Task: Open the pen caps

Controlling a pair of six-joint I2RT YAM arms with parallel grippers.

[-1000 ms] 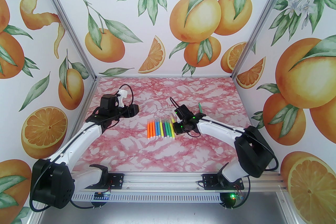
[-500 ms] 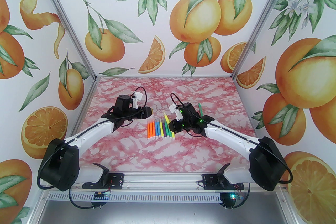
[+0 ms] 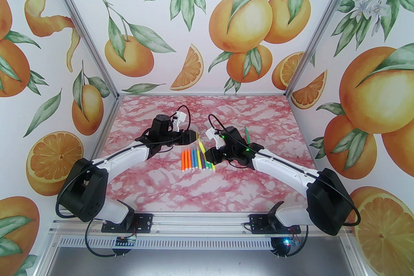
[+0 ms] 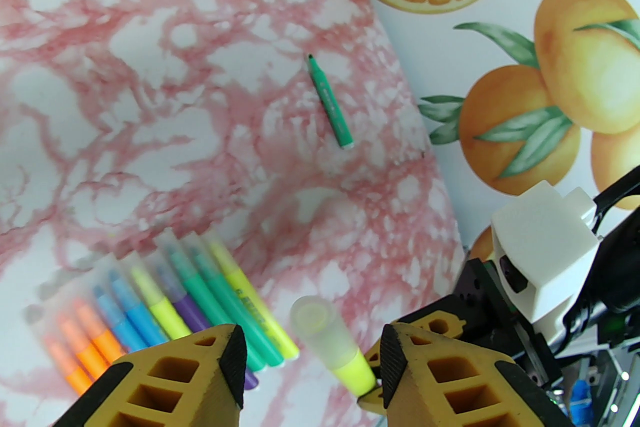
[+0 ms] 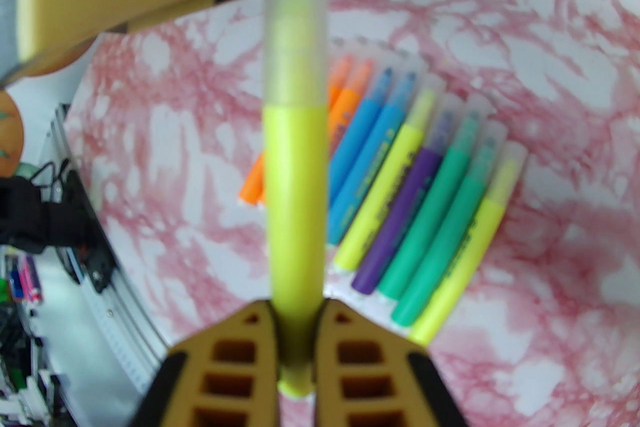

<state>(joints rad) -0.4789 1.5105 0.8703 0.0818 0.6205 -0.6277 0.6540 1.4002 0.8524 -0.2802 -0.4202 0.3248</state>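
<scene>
Step in hand: the right gripper point(image 5: 299, 311) was clenched on the tail end of a yellow marker point(image 5: 295, 194) and held it in the air over the far end of the row, with the cap point(image 5: 295, 24) pointing to the other arm.
Left gripper point(image 4: 312, 351): its fingers were spread, one on each side of that cap, and not yet pressed on it. One finger seemed very near to the barrel, but contact could not be told.
Done: one green pen point(image 4: 330, 102) lay alone toward the far right corner of the desk. It looked uncapped, with a bare dark tip.
Left to do: the cap of the held marker was not pulled off. The row of markers point(image 3: 197, 159), about nine, lay side by side in the middle of the desk, all with their frosted caps point(image 5: 440, 109) on. By this judgement, the task was only near its beginning.
Surface: the desk point(image 3: 258, 113) had a flat pink and white marble pattern.
Room: the walls point(image 3: 226, 25) on three sides were printed with oranges, leaves and blossoms. An aluminium frame point(image 3: 200, 223) ran along the near edge.
</scene>
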